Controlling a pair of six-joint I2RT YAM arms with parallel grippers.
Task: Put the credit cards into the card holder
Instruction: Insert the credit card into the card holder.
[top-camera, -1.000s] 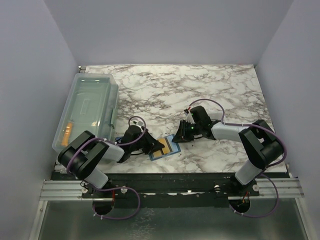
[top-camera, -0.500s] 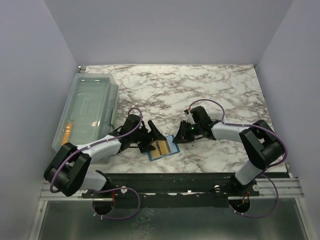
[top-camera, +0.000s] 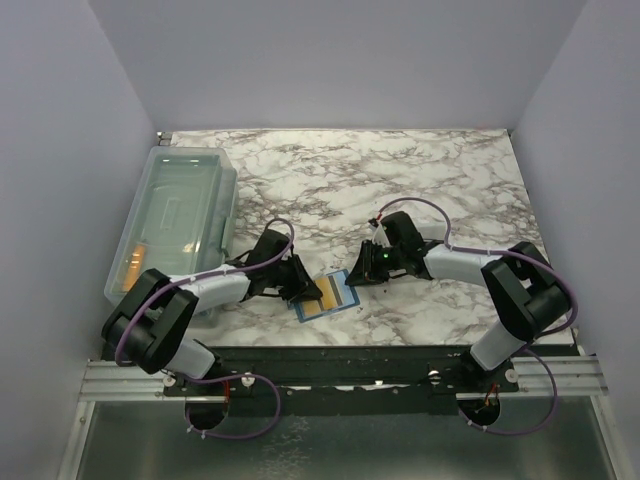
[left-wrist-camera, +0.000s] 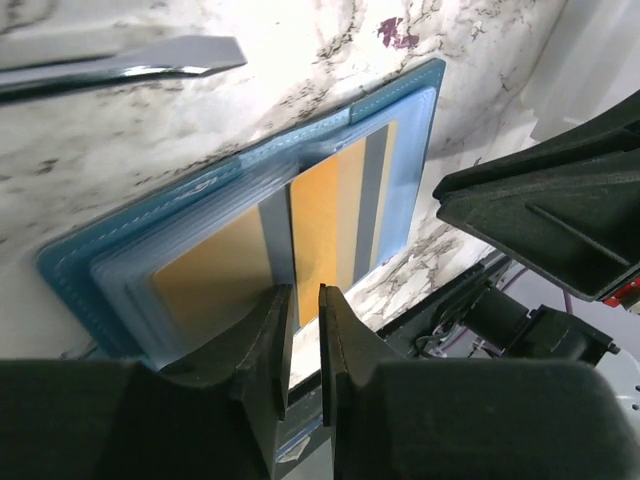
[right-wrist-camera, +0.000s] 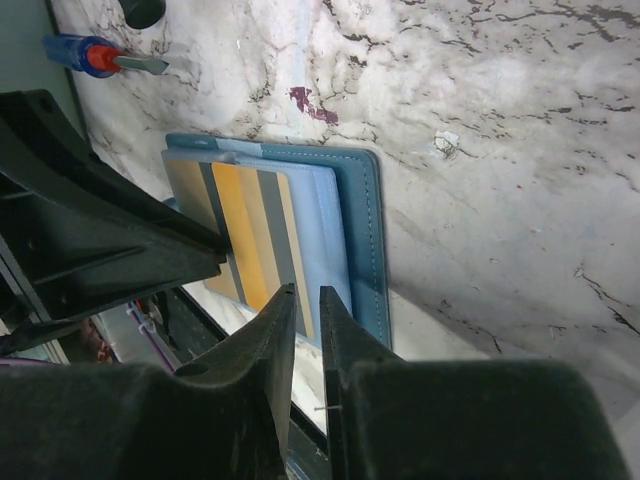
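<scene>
Teal card holder (top-camera: 328, 296) at desk's (top-camera: 400, 170) near edge; left gripper (left-wrist-camera: 305, 296), right gripper (right-wrist-camera: 303, 296) clenched empty; skewed push could dislodge credit cards (left-wrist-camera: 320, 215).

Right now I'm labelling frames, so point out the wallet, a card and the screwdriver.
wallet (right-wrist-camera: 360, 240), right wrist view, on its blue outer cover.
card (right-wrist-camera: 248, 235), right wrist view, on its orange face.
screwdriver (right-wrist-camera: 95, 55), right wrist view, on its handle.

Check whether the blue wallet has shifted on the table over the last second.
No. The wallet lies open at the same spot and the same angle beside the near edge of the table.
</scene>
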